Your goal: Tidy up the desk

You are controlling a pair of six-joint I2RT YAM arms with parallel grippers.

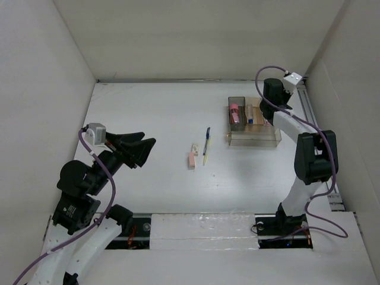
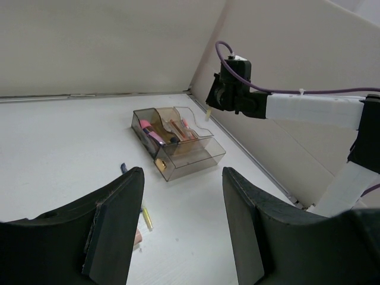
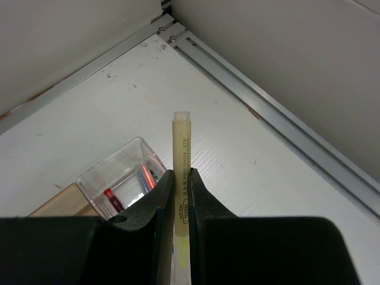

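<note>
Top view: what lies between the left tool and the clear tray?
Top external view: a pink eraser, a blue pen and a yellow pen lie on the desk.

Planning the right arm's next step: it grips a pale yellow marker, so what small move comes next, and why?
Probably shift the right end effector over the clear plastic compartmented tray, then lower: its pale yellow marker points past the tray's corner, over the matte white desk.

White desk (image 1: 148,119), pale yellow pen (image 3: 181,148), pink eraser (image 1: 192,159)
</note>
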